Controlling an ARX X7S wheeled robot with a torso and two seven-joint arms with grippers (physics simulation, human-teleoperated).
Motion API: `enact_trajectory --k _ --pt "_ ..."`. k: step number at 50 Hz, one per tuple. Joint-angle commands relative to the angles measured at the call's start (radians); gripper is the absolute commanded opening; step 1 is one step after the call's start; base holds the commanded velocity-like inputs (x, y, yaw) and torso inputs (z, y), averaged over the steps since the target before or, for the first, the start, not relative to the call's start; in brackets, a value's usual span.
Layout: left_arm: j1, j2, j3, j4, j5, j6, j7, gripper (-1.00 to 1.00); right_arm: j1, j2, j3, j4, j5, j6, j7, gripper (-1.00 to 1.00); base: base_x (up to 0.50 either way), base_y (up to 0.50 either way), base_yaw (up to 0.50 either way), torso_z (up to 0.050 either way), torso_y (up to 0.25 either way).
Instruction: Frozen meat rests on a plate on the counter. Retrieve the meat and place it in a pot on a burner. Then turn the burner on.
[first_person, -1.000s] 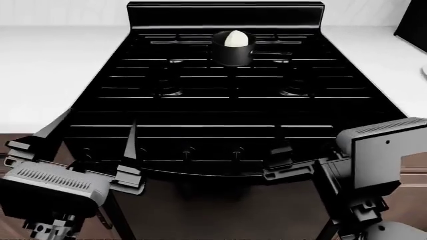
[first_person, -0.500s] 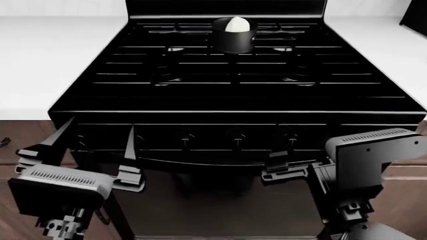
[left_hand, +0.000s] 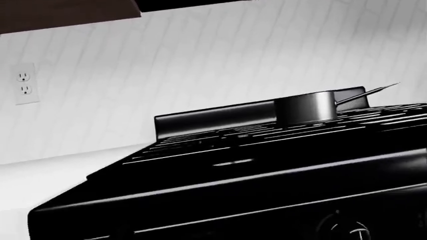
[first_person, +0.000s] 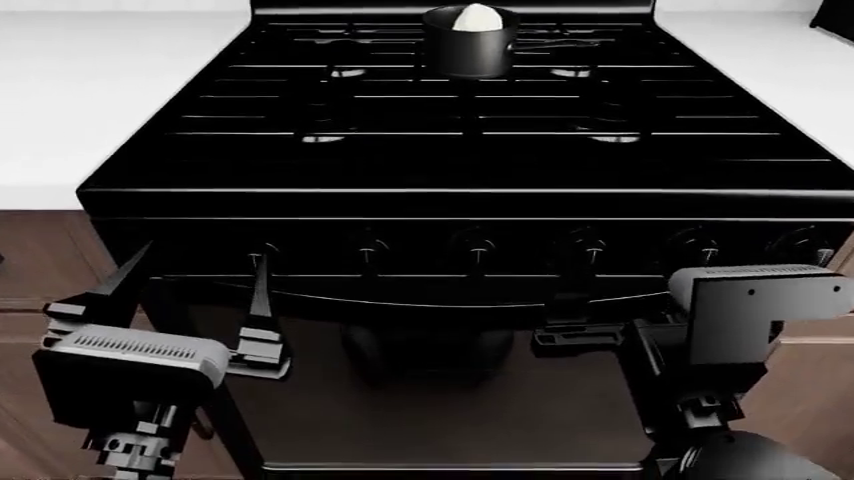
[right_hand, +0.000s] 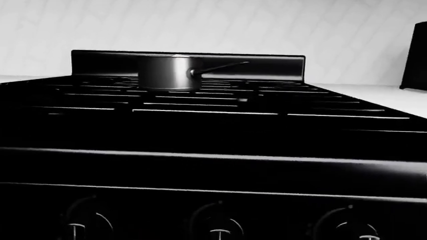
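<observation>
- Frozen meat (first_person: 477, 17): we see it as a creamy-white lump inside the pot (first_person: 469, 47), top centre of the head view. Its top shows above the rim.
- Pot: dark metal, on the rear centre of the stove top (first_person: 454, 130). In the head view its straight handle runs toward the right of the frame. Both wrist views show the pot (left_hand: 305, 107) (right_hand: 163, 72) from low down, in front of the stove's back panel; the meat doesn't show from there.
- Knobs (first_person: 477, 248): a row along the stove's front panel, mid frame in the head view. Neither hand touches them.
- Bench (first_person: 80, 90): white, on both sides of the stove, upper left and upper right of the frame.
- Left hand (first_person: 190, 300): lower left, fingers spread apart, empty, in front of the oven front below the knob row.
- Right hand (first_person: 574, 325): lower right, near the oven front. We can't tell whether its fingers are spread or pressed together.
</observation>
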Motion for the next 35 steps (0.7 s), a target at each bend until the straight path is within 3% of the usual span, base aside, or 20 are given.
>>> enact_trajectory --k 1,24,35 --pt "-0.001 0.002 0.003 -0.008 -0.003 0.004 0.001 1.00 -0.009 -0.010 0.013 0.019 0.011 -0.017 0.005 1.00 0.00 0.00 0.00 -0.050 0.000" --pt "0.008 0.000 0.009 0.000 0.007 0.022 0.002 1.00 -0.004 -0.002 0.021 -0.009 0.015 -0.014 0.028 1.00 0.00 0.00 0.00 -0.050 0.000" --pt "0.007 0.004 0.010 -0.006 0.004 0.028 0.000 1.00 -0.003 -0.009 0.028 -0.006 0.009 -0.024 0.039 1.00 0.00 0.00 0.00 -0.003 0.000"
